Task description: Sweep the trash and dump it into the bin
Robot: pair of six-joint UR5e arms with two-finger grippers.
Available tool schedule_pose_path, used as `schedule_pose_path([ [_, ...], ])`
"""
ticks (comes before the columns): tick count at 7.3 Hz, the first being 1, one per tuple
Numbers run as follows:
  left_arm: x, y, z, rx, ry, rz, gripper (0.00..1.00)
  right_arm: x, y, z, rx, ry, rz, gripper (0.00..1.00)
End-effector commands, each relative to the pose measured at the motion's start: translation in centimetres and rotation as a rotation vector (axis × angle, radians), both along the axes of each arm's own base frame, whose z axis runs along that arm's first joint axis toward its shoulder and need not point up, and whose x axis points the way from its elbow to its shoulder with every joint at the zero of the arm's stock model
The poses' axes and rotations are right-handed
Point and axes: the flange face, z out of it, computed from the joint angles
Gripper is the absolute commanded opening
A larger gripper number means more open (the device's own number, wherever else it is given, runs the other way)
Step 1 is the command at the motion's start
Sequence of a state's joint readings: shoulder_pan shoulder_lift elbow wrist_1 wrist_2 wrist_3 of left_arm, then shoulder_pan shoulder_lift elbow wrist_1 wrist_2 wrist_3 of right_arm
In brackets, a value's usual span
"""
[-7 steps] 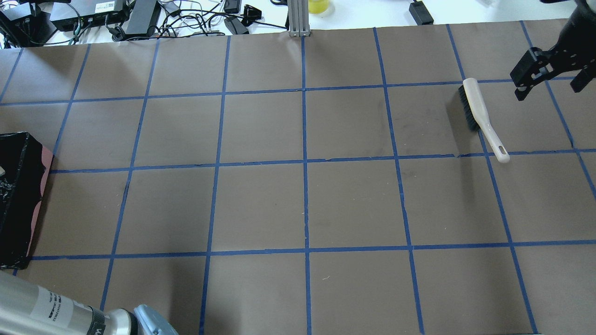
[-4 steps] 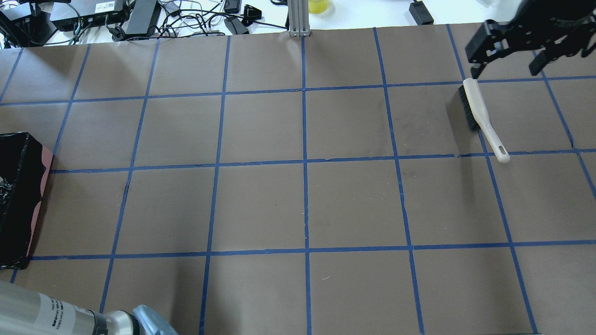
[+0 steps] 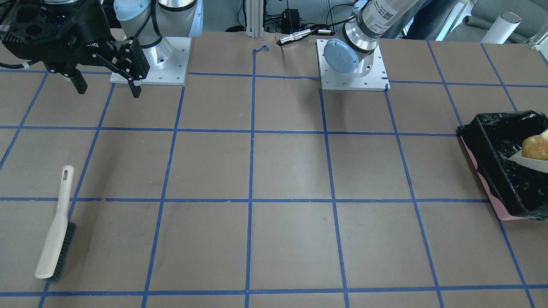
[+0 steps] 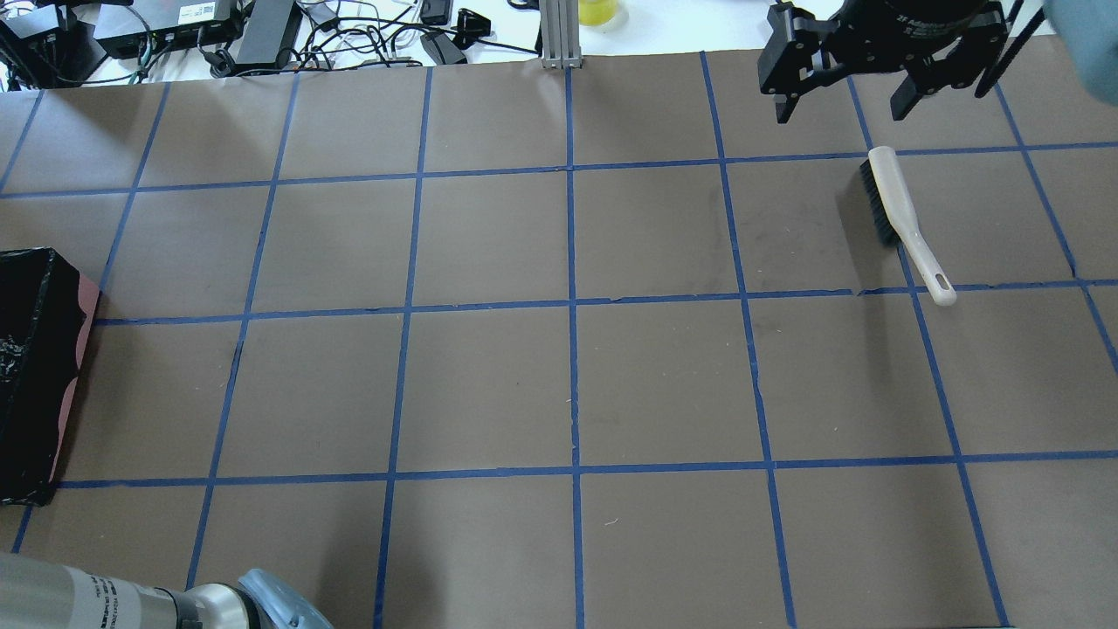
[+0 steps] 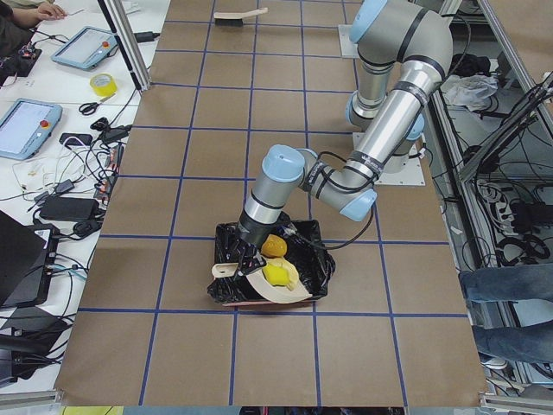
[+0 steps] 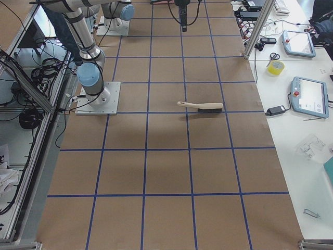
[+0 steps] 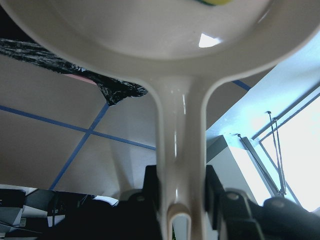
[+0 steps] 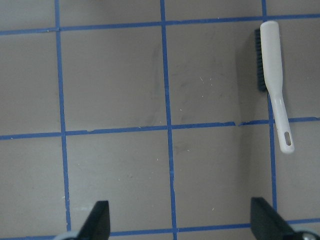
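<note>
My left gripper (image 7: 181, 192) is shut on the handle of the beige dustpan (image 7: 165, 30) and holds it tilted over the bin (image 5: 307, 264), a pink box with a black bag (image 3: 496, 162). On the pan lie the golden-brown lump (image 5: 274, 246) and the yellow sponge (image 5: 276, 275); the lump also shows in the front view (image 3: 534, 147). The cream peel lies by the sponge. My right gripper (image 4: 838, 92) is open and empty, high over the table's far right, beyond the brush (image 4: 900, 218).
The white brush with black bristles lies on the brown paper with its blue tape grid (image 3: 55, 231). The bin sits at the table's left edge (image 4: 35, 376). Cables and boxes lie beyond the far edge (image 4: 262, 35).
My right gripper has moved left along the table's far edge, from right of the brush to past its head. A pale edge at the bin's left has gone from the overhead view.
</note>
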State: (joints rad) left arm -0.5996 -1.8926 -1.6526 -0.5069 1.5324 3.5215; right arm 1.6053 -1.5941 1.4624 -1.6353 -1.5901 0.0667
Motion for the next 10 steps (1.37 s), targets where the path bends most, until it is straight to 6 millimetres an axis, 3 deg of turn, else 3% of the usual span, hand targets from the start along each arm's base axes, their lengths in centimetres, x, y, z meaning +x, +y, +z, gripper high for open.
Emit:
schedule_pose_path([
  [1, -1.9, 1.4, 1.7, -0.028, -0.035, -0.002, 0.17, 0.4, 1.2, -3.7, 0.03, -0.015, 0.058, 1.0],
  [3, -2.8, 2.1, 3.3, -0.057, -0.079, -0.002, 0.17, 0.6, 3.0, -2.7, -0.017, -0.039, 0.06, 1.0],
  [5, -4.2, 3.1, 2.0, -0.094, -0.135, 0.0, 0.16, 0.6, 3.1, -2.5, -0.024, -0.043, 0.062, 1.0],
  [7, -4.5, 3.2, 2.8, -0.102, -0.143, -0.004, 0.16, 0.6, 3.0, -2.5, -0.025, -0.036, 0.07, 1.0],
  [8, -4.3, 2.9, 3.6, -0.087, -0.124, -0.003, 0.06, 0.6, 3.1, -2.5, -0.024, -0.039, 0.071, 1.0],
  [9, -3.7, 1.8, 5.1, -0.055, -0.076, -0.012, 0.05, 0.6, 3.1, -2.5, -0.025, -0.039, 0.071, 1.0],
  [10, -3.2, 0.0, 8.2, -0.031, -0.009, -0.007, 0.0, 0.6, 3.1, -2.4, -0.027, -0.039, 0.072, 1.0],
])
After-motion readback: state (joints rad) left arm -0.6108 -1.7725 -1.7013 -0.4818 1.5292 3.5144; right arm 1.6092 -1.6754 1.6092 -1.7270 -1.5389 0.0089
